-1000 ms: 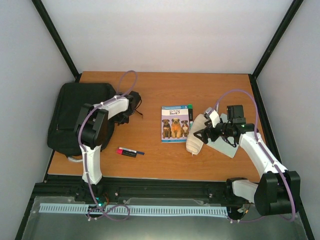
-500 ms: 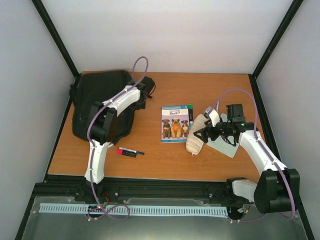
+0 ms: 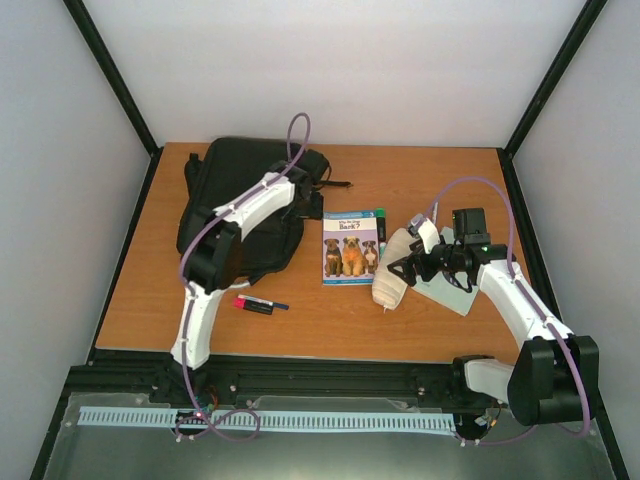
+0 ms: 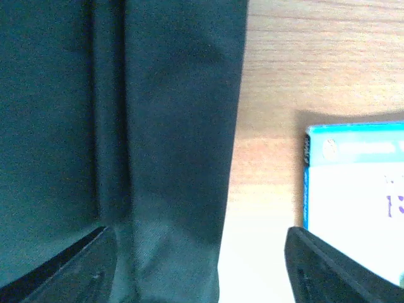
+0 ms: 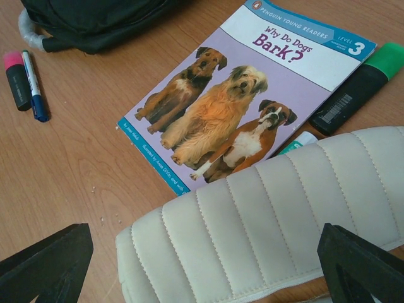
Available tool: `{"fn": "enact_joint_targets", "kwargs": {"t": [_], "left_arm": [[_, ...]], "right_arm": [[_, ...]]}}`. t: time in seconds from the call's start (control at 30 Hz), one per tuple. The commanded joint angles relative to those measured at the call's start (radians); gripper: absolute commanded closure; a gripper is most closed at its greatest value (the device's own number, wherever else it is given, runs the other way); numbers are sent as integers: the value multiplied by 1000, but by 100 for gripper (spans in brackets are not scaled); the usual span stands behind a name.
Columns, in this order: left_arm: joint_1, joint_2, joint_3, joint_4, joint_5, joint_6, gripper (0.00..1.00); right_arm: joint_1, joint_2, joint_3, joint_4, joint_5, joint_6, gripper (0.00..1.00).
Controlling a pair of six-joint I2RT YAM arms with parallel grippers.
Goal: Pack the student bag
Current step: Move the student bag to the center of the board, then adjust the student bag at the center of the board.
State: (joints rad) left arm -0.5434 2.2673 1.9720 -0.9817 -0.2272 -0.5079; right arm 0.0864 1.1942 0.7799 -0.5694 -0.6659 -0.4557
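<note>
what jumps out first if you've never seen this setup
The big black backpack dominates the far left of the table, with the left arm stretched across it. Next comes the bright children's book with three dogs on its cover, lying mid-table. Just right of it, the cream ribbed pouch sits below the open jaws of the right arm.

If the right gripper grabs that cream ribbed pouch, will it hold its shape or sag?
The pouch looks padded and soft, with bulging quilted ribs, so it will probably squash when gripped and droop at its free ends. It seems light for its size. It lies flat on the table, so a push should slide it rather than roll it.
</note>
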Motion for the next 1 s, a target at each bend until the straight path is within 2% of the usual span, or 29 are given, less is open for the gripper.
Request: {"fn": "enact_joint_targets", "kwargs": {"t": [0.0,0.17,0.3,0.47,0.6,0.73,0.8,0.97], "left_arm": [[12,-240,-100,116,66,61,19],[68,-465,-287,193,26,105,11],[199,-590,-450,233,55,65,5],[388,-654,-582,274,158,-17,2],[501,-668,-666,329,202,-80,1],[603,-614,-726,410,271,-177,0],[639,-541,-699,419,295,-187,1],[685,-453,-632,387,225,-149,1]], "right_arm": [[7,7,19,4,-3,-9,0],[8,7,24,-5,-21,-18,0],[7,4,26,-12,-33,-27,0],[7,-11,22,-12,-37,-32,0],[7,-14,21,-17,-45,-33,0],[7,-12,22,-19,-51,-34,1],[8,-8,23,-21,-57,-34,1],[7,-10,21,-24,-61,-36,1]]}}
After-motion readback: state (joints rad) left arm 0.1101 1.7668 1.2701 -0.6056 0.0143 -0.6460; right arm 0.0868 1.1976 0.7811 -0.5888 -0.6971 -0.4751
